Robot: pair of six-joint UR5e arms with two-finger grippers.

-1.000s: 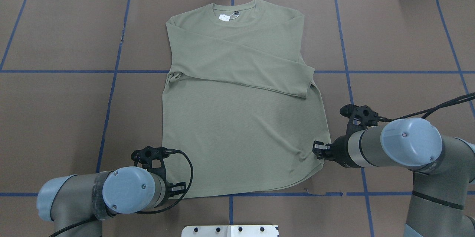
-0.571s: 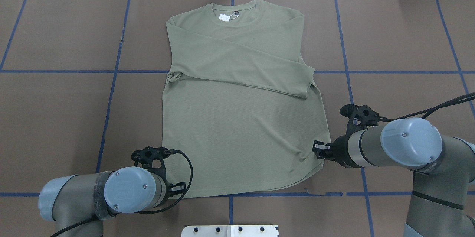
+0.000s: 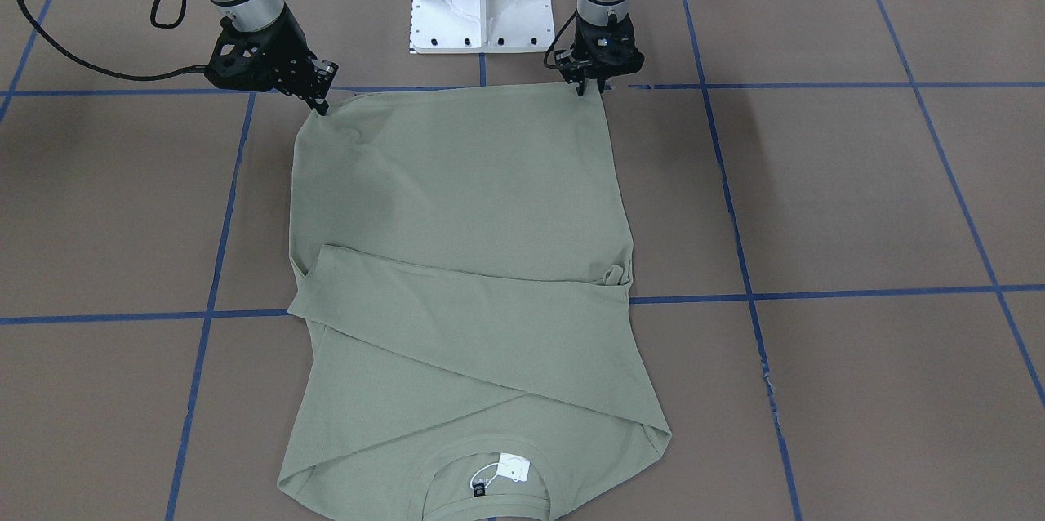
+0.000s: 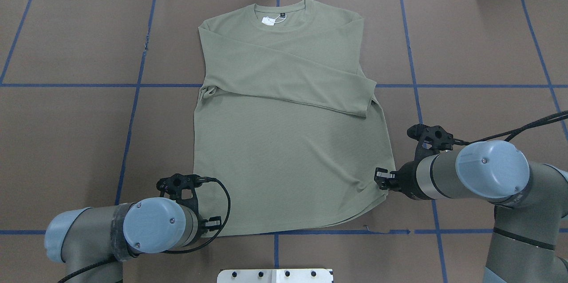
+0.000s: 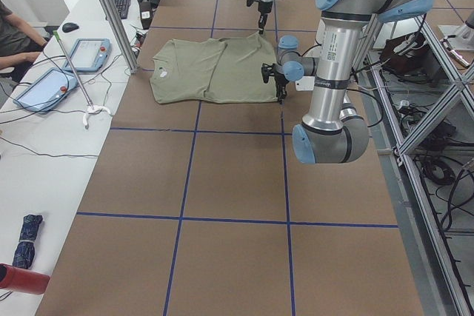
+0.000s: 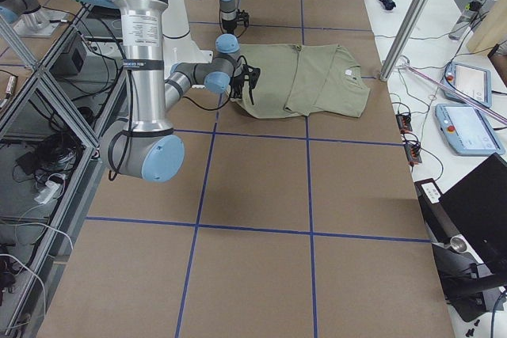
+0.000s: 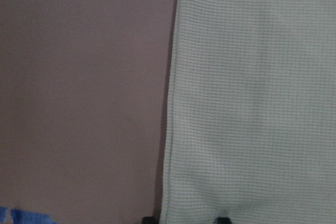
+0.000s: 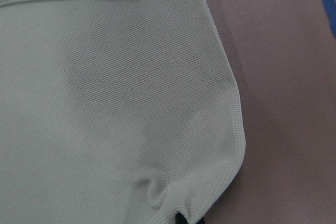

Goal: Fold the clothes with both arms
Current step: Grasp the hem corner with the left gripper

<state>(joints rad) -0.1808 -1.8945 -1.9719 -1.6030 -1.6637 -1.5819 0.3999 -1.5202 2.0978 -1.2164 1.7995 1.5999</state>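
1. An olive-green long-sleeved knit shirt [image 3: 457, 202] is laid flat on the brown table covering [image 3: 816, 202]. Its neck points away from the robot, its sleeves are folded across the chest, and a white hang tag [image 3: 513, 468] sits at the collar.
2. The left gripper [image 3: 589, 88] is set at the hem's left corner. Its fingertips [image 7: 223, 219] are seen apart, with cloth between them (not pinched together).
3. The right gripper [image 3: 322, 103] is closed on the hem's right corner — the fabric is puckered there.
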